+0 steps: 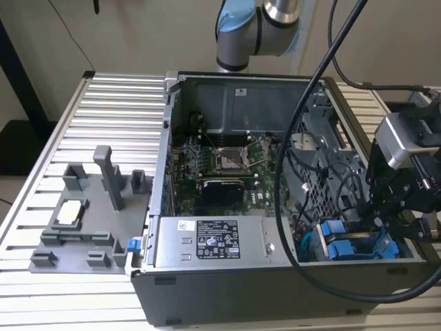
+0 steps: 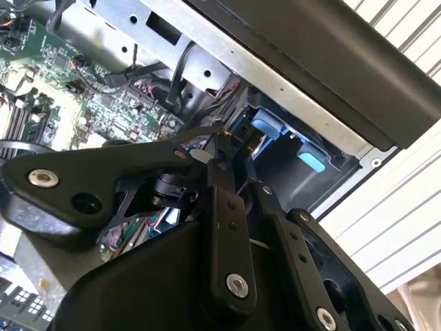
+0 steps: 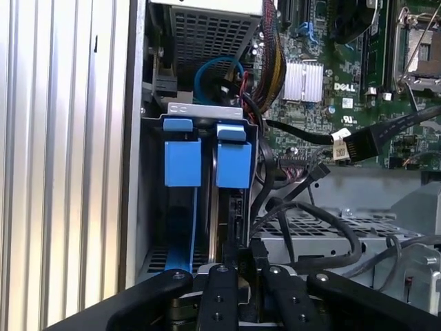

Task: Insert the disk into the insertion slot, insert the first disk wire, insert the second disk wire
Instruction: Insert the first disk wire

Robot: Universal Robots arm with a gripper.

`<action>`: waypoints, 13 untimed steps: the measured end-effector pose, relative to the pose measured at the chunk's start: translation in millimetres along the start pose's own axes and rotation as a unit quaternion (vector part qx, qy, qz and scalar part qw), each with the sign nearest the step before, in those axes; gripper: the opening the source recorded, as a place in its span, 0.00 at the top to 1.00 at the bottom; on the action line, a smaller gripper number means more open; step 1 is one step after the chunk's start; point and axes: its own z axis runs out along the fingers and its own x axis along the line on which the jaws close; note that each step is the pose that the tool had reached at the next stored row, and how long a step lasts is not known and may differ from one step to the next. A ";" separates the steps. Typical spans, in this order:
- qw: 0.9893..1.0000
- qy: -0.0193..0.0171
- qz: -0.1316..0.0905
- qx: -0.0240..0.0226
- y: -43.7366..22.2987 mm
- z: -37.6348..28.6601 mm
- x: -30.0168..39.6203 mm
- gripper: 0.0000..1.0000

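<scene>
Claw (image 3: 246, 256) hovers by disk (image 3: 233, 165) standing on edge, lengthwise in insertion slot (image 3: 207, 110).

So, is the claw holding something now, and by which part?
Probably yes: the claw looks shut on a small dark wire plug, pinched by its two sides; the hold itself is partly hidden.

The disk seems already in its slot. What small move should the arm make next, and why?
Probably a short, slow advance of the pincer straight toward the disk. The disk stands in the insertion slot in its blue carrier, the pincer is lined up just off its end, and black cables loop close beside it, so a sideways move might snag them.
</scene>
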 end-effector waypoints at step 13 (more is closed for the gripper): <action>1.000 0.000 0.000 0.000 -0.3 5.1 1.1 0.73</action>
